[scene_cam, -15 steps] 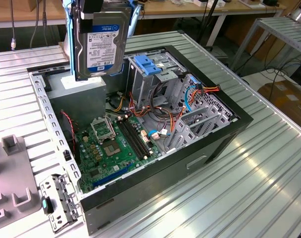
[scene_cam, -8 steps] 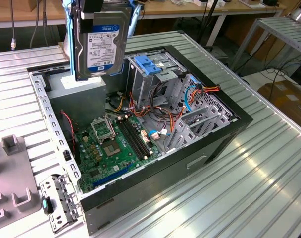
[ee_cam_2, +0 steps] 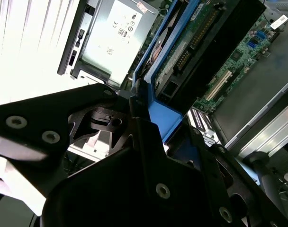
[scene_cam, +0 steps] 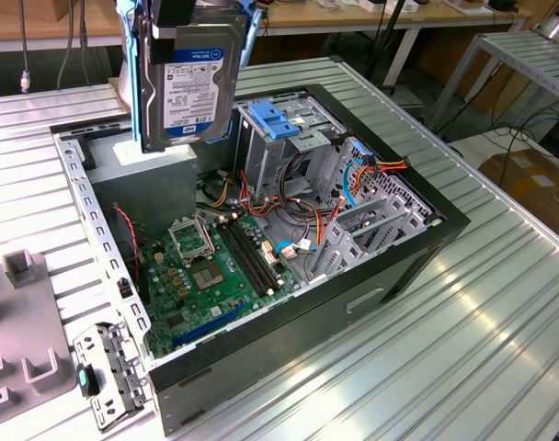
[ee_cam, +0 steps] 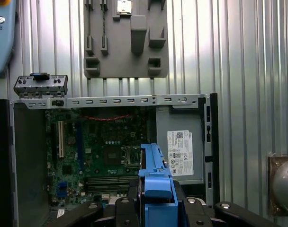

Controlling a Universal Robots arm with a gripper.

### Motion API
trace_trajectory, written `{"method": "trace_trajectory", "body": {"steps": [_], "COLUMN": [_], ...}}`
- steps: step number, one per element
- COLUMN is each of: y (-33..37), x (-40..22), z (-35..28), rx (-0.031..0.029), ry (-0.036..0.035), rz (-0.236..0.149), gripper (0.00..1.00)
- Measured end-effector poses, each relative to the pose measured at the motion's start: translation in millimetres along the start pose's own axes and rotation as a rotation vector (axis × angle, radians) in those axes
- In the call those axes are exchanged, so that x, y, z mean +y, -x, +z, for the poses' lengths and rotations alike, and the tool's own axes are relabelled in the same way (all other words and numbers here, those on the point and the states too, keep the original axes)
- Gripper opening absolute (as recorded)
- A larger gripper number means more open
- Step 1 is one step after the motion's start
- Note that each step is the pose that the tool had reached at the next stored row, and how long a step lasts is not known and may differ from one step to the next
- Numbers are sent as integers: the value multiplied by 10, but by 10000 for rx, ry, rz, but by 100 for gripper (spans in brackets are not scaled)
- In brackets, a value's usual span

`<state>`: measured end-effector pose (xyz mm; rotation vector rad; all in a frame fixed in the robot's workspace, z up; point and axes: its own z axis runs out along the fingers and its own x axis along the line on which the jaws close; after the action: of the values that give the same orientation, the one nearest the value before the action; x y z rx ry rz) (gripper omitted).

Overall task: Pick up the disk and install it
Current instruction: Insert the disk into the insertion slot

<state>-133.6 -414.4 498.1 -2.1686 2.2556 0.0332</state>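
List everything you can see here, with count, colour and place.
disk: one, grey with blue rails, held upright over the open case
computer case: one, black, open, on the table
motherboard: one, green, inside the case
power supply box: one, grey with white sticker, inside the case
latch plate: one, pale blue, atop the drive cage
fixture plate: one, grey, on the table beside the case
bracket: one, silver, on the table beside the case
table: one, ribbed silver, under everything
gripper: one, black, shut on the disk

Disk (scene_cam: 189, 78) above open computer case (scene_cam: 289, 344)
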Motion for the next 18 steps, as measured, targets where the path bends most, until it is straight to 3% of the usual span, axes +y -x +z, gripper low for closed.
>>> {"method": "trace_trajectory", "body": {"steps": [18], "y": [-141], "x": [-5], "z": [-3], "rx": [0], "ry": [0], "rz": [0], "gripper": [37]}}
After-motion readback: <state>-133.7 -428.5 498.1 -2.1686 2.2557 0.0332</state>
